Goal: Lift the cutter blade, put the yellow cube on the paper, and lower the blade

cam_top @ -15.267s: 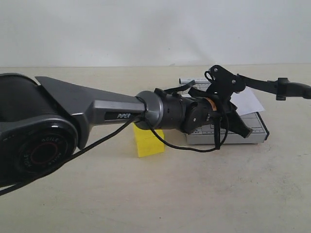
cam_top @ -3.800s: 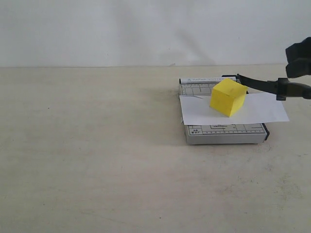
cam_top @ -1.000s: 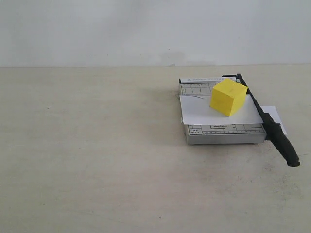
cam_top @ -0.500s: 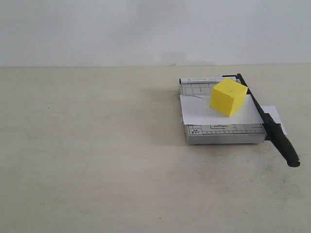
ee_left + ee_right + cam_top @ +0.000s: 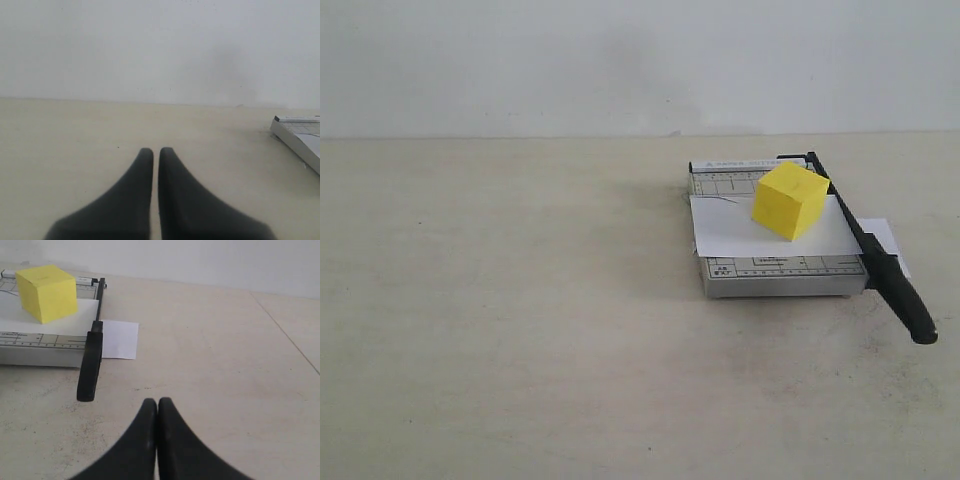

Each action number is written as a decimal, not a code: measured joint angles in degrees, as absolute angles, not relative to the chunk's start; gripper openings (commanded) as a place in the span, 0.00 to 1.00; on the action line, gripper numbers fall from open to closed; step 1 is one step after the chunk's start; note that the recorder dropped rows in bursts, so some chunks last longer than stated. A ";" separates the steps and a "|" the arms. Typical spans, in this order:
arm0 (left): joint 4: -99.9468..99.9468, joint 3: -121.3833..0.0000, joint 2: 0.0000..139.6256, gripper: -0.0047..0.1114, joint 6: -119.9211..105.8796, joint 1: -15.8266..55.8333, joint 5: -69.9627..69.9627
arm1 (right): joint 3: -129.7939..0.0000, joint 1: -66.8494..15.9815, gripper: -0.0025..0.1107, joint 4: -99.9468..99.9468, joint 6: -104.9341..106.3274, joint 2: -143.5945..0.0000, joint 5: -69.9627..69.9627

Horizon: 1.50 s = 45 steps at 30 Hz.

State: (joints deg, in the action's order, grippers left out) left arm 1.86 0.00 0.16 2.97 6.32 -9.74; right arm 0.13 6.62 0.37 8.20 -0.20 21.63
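On the right half of the pale counter (image 5: 520, 320) sits the small grey trimmer base (image 5: 760, 268), its printed ruler strips along the near and far edges. The paper (image 5: 730, 235) lies across the base from left to right, its left edge hanging just past the base's left side. A smaller white part shows beyond the base's right edge, flat on the counter; whether it is joined to the rest cannot be told.

The yellow cube (image 5: 790, 200) rests on the paper, toward the far right part of the base, turned so that one corner faces the near side. The cutter blade (image 5: 868, 248) lies down along the right edge of the base, over the paper. Its thin arm starts at the far right corner and its thicker rounded handle reaches out past the near right corner, above the counter. In the right wrist view the cube (image 5: 47, 292) stands just beside the blade (image 5: 92, 360), with a narrow strip of paper (image 5: 85, 315) showing between them.

Neither arm appears in the exterior view. The right pincer (image 5: 157, 402) has its two dark fingers pressed together on nothing, above bare counter near the handle end. The left pincer (image 5: 155, 151) is likewise closed and empty, only a hairline slit between its fingers, well apart from the trimmer (image 5: 300, 140).
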 measured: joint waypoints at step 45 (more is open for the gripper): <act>1.71 0.00 0.16 0.08 1.48 6.32 -9.74 | 0.13 6.62 0.02 0.00 8.10 -0.20 21.63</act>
